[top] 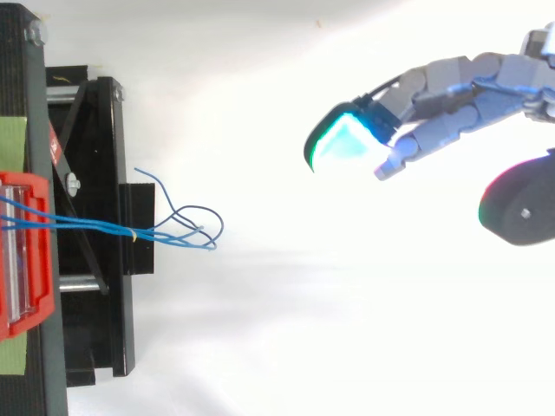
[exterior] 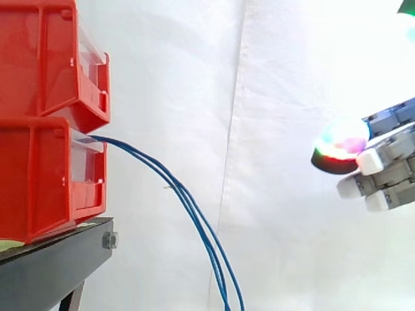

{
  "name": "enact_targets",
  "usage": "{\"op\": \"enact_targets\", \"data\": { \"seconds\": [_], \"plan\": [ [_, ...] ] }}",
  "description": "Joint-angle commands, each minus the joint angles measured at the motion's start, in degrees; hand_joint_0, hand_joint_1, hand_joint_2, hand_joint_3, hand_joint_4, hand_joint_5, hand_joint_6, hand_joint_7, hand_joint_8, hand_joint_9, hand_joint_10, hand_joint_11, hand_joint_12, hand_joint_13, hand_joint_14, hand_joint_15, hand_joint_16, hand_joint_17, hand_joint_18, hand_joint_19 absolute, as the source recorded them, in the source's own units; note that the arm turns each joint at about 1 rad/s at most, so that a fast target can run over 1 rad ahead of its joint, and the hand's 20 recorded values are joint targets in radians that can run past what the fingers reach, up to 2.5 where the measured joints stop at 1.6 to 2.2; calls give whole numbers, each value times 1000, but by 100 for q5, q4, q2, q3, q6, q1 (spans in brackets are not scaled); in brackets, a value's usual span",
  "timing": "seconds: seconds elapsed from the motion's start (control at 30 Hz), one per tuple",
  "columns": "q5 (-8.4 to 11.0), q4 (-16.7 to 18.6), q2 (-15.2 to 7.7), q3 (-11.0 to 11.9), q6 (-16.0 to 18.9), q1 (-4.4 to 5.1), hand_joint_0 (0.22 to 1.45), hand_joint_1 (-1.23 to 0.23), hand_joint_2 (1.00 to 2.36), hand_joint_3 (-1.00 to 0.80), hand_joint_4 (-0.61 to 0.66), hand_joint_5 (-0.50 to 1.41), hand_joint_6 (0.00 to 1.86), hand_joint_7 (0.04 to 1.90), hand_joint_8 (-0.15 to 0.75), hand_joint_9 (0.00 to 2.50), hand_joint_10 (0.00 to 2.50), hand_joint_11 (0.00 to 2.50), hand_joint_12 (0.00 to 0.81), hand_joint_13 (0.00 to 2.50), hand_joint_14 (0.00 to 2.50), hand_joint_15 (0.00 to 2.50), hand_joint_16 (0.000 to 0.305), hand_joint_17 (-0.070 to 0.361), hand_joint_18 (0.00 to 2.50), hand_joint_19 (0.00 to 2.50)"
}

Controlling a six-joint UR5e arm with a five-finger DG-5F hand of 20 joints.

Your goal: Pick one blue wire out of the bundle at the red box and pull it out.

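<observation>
**Open hand held well apart from the blue wires at the red box**

Two red boxes of smooth, hard plastic stood stacked on a black stand (exterior: 55,262). The upper box (exterior: 42,61) sat on the lower box (exterior: 35,188). Each had angular moulded walls and a clear, glossy front panel. The stand's edge was flat and matte, with a grey metal bolt head (exterior: 109,241) at its corner. A white curtain (exterior: 194,84) hung behind, its cloth falling in soft vertical folds.

The blue wires (exterior: 194,210) came out at the top front of the lower box, just over its clear panel. They were thin, smooth strands lying close together. In the side view they bent away from the box in a long arc and ran down out of the lower edge. In the top view the wires (top: 95,225) crossed the black stand as nearly straight lines. Past the stand they spread into loose curls. A small pale speck sat on the bundle there; what it was could not be told.

The hand (top: 455,91) reached in from the right, well apart from the wires and touching nothing. It was built of grey, blocky segments. Its fingers (exterior: 379,159) were loosely extended and held nothing. One thick, rounded pad (top: 345,140) glowed cyan with a green rim.
</observation>
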Motion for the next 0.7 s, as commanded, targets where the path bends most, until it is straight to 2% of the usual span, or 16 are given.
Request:
{"op": "enact_targets", "data": {
  "seconds": [0.0,0.07,0.1,0.2,0.23,0.27,0.33,0.37,0.43,0.47,0.53,0.63,0.67],
  "plan": [
    [229,301,-203,6,-25,2,485,-450,1002,-474,309,-190,502,770,343,607,3,142,430,314,0,21,62,139,286,191],
    [264,388,-238,-3,-43,11,486,-451,1001,-474,308,-191,502,772,343,608,3,135,430,315,1,20,62,138,286,190],
    [299,485,-343,15,-60,11,486,-451,1001,-477,308,-191,502,774,342,608,2,136,430,315,0,21,61,138,286,190],
    [299,635,-467,50,-69,11,485,-465,1002,-477,305,-192,502,772,344,604,4,135,431,313,0,20,62,139,287,189],
    [326,714,-598,190,-78,20,486,-467,1001,-481,304,-192,502,772,342,602,3,143,430,312,0,25,62,138,287,183],
    [326,714,-598,190,-78,20,484,-472,1001,-479,306,-192,502,775,342,601,5,141,431,312,0,19,62,139,287,189],
    [370,679,-783,410,-104,20,482,-487,1001,-483,307,-192,502,773,344,598,3,140,431,310,0,22,62,139,289,180],
    [370,679,-844,410,-104,20,480,-500,1001,-485,308,-193,502,776,342,596,3,141,432,310,0,20,62,140,289,187],
    [396,520,-1055,735,-95,11,479,-509,1000,-486,309,-192,502,776,343,593,3,147,433,309,0,23,62,140,290,187],
    [387,424,-1266,955,-86,-7,479,-514,1001,-487,310,-192,502,779,345,580,3,145,432,309,0,23,62,140,291,194],
    [370,371,-1363,1087,-69,-16,476,-523,1000,-490,308,-191,502,779,342,555,3,154,434,315,2,28,63,141,298,200],
    [361,415,-1635,1394,-69,-16,473,-533,1000,-491,302,-189,502,784,341,545,5,238,445,361,0,66,63,142,348,226],
    [361,424,-1671,1421,-60,-7,471,-536,1001,-488,305,-189,502,784,351,590,6,311,447,374,2,78,63,142,352,234]
  ]
}}
